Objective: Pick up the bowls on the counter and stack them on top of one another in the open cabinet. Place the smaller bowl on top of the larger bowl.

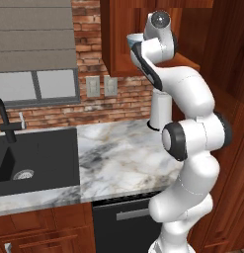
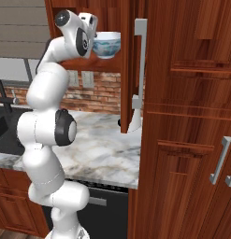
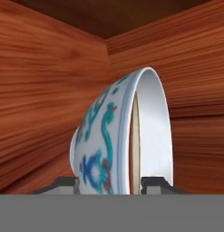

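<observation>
Hand view, fingers: the two small dark fingertips (image 3: 155, 182) stood one on each side of the bowl's wall, one outside, one inside; whether they pressed the wall or had just let go could not be told.
Gripper: the two-finger gripper (image 3: 111, 183) straddled the rim, a sensible hold for a thin-walled bowl.
Bowl: the deep white porcelain bowl with blue and teal pattern outside (image 3: 118, 140) looked tipped on its side because the camera was rolled; a thin tan edge inside it might have been the shallower bowl, though that was unclear.
Right base view, bowl: the bowl (image 2: 106, 45) sat upright on the shelf, mouth up, just beside the hand.
Cabinet: the reddish-brown wooden wall cabinet (image 2: 128, 84) held the bowl on its shelf, where the task wanted the stack.
Arm: the white arm (image 1: 190, 99) reached high from the base to that shelf.
Counter: the white marble-look counter (image 1: 118, 158) lay below, well apart from the bowl.
</observation>
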Robot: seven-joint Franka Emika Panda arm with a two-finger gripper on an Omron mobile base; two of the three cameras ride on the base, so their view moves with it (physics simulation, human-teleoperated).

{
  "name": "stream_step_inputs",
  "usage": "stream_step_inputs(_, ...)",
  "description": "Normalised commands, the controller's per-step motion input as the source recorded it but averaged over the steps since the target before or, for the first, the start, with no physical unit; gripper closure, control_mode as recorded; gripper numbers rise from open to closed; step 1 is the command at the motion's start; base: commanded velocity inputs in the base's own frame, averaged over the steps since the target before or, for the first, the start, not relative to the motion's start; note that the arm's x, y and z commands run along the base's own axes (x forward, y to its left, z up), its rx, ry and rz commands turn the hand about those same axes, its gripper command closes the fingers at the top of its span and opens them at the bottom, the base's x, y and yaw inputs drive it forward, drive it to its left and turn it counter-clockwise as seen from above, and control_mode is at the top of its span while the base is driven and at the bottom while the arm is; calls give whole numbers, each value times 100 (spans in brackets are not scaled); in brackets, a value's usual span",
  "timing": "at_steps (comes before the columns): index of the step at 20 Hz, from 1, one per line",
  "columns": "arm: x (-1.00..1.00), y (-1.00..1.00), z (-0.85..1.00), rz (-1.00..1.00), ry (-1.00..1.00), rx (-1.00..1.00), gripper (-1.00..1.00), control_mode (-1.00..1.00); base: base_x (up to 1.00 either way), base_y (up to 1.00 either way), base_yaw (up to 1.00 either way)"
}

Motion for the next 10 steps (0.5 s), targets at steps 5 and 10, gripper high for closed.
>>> stream_step_inputs(5, -12, -1, 10, 0, -3, 0, -100, -100, 0, 0, 0)
stream_step_inputs(10, -18, 0, 9, 0, -4, 0, -100, -100, 0, 0, 0)
